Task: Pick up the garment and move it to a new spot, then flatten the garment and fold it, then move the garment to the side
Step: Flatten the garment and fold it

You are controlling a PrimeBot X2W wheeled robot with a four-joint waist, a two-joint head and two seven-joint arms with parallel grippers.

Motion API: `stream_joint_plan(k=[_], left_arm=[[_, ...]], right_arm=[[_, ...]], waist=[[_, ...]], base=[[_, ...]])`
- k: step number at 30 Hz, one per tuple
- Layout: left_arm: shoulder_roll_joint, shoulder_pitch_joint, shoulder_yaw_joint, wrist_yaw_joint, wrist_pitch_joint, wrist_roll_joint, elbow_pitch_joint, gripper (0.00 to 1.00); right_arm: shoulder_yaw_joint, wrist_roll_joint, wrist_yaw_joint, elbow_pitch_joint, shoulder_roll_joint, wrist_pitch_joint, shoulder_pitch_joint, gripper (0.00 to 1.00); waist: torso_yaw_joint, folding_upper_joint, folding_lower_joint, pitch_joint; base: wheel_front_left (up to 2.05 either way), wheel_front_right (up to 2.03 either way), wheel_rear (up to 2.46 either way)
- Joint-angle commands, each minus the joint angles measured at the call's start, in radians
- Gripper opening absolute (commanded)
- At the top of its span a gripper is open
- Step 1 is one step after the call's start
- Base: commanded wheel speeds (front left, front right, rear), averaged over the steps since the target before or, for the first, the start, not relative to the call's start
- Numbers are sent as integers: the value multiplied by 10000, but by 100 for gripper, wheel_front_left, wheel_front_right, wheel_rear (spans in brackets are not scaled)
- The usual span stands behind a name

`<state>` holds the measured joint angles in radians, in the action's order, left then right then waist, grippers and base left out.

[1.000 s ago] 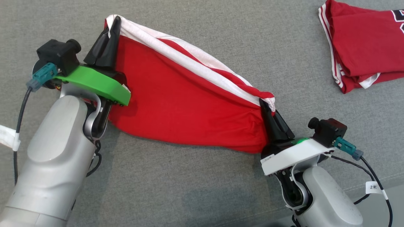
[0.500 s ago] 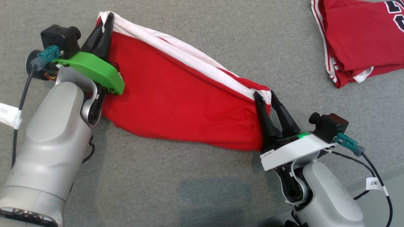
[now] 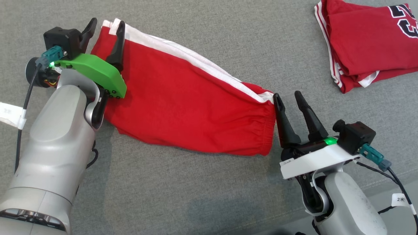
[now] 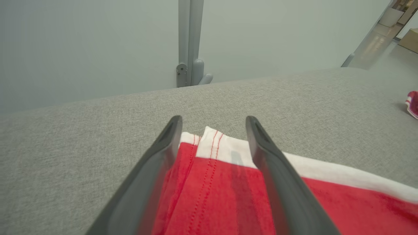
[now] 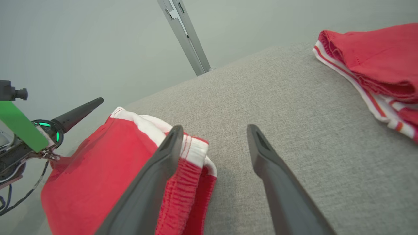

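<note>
Both my pincers are letting go since a second ago: the left gripper (image 3: 107,23) and the right gripper (image 3: 287,95), which were pinching the two ends of the red cotton shorts with the white side stripe (image 3: 189,107), are now standing spread, and the cloth that was ridged up between them is lying down flat. The shorts are resting slantwise on the grey woven fabric surface (image 3: 196,195), hem end under my left fingers, gathered waistband end just beside my right ones. My left fingers are straddling the hem corner, one over the red cloth and one off its edge; my right fingers are hovering at the waistband, the nearer one touching or almost touching it, I cannot tell which. As I judge it, I am finishing the release after laying the garment out, so I am wanting to draw only the right pincer clear without dragging the waistband and close the left one again on the hem corner, then check for wrinkles before the next fold. Nothing here is serving as a container; the surface is simply bearing these shorts and, well apart at the far right, a folded red jersey with white trim (image 3: 365,45).
</note>
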<state>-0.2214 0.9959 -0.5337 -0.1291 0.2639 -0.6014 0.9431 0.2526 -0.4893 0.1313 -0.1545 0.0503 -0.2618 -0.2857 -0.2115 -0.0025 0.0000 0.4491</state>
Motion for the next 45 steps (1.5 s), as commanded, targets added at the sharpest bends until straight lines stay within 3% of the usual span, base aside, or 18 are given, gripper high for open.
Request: stream_joint_plan(k=[1,14,24,30,31,32,34,45], left_arm=[[2,67,43,-19,3,127,22,100],[-123,-1196,-264,-19,-285,-516,441,100],[-644,-1631,-503,-11,-2083,-1354,925,100],[-634,-1653,-562,-14,-2755,-1594,1246,100],[-634,-1668,-580,-14,-2790,-1613,1273,92],[-639,-1687,-602,-15,-2811,-1632,1287,50],[-580,-1786,-625,-16,-2711,-1699,1221,0],[-552,-2505,-685,-17,-2118,-2279,642,0]], right_arm=[[-114,144,-13,130,8,-36,185,100],[-1776,1121,-13,1375,7,-36,1231,100],[-2069,1028,-13,1807,7,-36,1650,100],[-2046,934,-13,1866,7,-36,1747,100],[-2051,935,-13,1875,7,-34,1753,100],[-2061,933,-13,1884,6,-34,1768,100],[-2091,913,-13,1914,7,-36,1810,100],[-2153,1016,-13,1876,7,-34,2011,100]], waist=[[30,25,0,-109],[304,25,0,-1244],[-63,25,0,-1499],[-229,25,0,-1501],[-249,25,0,-1513],[-261,25,0,-1528],[-267,25,0,-1577],[140,25,0,-2163]], base=[[0,0,0],[0,0,0],[0,0,0],[0,0,0],[0,0,0],[0,0,0],[0,0,0],[0,0,0]])
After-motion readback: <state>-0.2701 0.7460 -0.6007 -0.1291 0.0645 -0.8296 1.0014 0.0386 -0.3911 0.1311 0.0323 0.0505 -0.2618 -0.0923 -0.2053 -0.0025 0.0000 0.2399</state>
